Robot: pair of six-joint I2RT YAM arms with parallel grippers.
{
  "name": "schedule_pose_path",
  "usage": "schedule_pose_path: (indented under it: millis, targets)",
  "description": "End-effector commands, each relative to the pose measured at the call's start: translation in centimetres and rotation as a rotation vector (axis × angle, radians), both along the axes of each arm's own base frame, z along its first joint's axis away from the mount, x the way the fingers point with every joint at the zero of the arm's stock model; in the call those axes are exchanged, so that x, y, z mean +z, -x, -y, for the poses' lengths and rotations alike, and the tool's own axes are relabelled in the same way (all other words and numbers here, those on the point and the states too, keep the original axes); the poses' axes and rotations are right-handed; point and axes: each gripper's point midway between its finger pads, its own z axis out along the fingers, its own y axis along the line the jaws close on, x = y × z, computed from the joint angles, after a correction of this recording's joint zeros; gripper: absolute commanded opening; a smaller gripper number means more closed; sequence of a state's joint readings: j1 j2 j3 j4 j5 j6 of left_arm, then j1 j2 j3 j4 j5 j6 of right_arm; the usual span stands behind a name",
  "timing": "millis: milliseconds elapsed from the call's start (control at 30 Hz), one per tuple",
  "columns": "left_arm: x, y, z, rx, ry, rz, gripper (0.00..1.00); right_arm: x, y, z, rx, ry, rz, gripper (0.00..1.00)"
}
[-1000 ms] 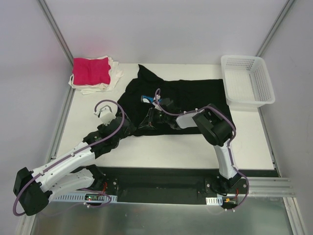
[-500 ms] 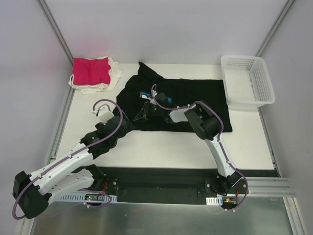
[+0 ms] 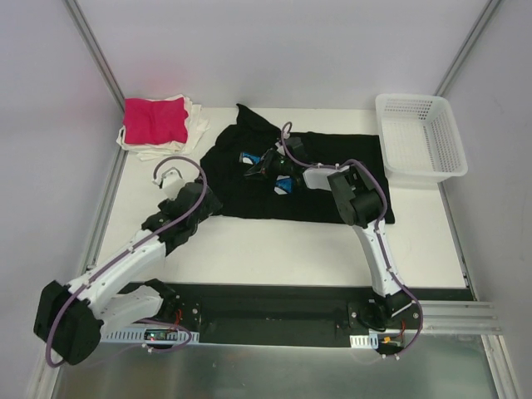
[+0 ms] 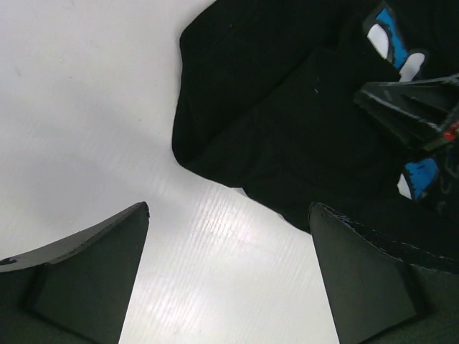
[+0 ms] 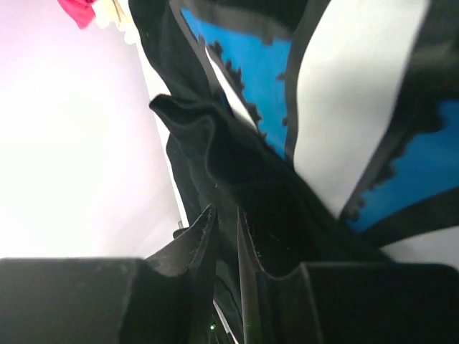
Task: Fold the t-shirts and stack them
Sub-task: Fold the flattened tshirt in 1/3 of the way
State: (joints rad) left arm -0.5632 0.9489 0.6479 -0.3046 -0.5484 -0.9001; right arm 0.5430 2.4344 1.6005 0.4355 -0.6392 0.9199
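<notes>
right claw (image 5: 224, 215) clenched empty over the black t-shirt (image 3: 328, 150), spread mid-desk (image 3: 274, 245). left claw (image 4: 229, 215) released, beside its left edge. pink t-shirt (image 3: 155, 120) tops cream t-shirts (image 3: 197, 131) in the far-left corner.

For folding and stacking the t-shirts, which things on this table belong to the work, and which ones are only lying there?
Belong to the work:
- black t-shirt, under the right gripper
- pink t-shirt, on top of the cream t-shirts
- left gripper, open beside the black one

Only lying there:
- white mesh basket, at the far right
</notes>
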Motion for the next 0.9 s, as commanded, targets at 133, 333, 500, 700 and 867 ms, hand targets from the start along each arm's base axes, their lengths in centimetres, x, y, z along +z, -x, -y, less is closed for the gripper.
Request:
schedule_pose_path:
  millis: [133, 333, 500, 700, 867]
  targets:
    - [-4.8, -3.0, 3.1, -0.045, 0.053, -0.096, 0.73, 2.4, -1.2, 1.7, -0.031, -0.020, 0.057, 0.20]
    - [-6.9, -3.1, 3.7, -0.046, 0.060, -0.155, 0.60, 3.5, -2.1, 4.8, -0.086, -0.065, 0.047, 0.20]
    - [-7.7, -2.6, 3.1, -0.026, 0.046, -0.173, 0.60, 4.6, -3.1, 7.5, -0.137, -0.091, 0.061, 0.20]
    - [-7.5, -2.1, 1.9, 0.017, 0.012, -0.175, 0.59, 4.7, -3.3, 9.3, -0.168, -0.110, 0.057, 0.20]
    - [-7.7, -1.7, 1.1, 0.056, -0.009, -0.186, 0.51, 4.6, -3.2, 10.4, -0.183, -0.123, 0.041, 0.20]
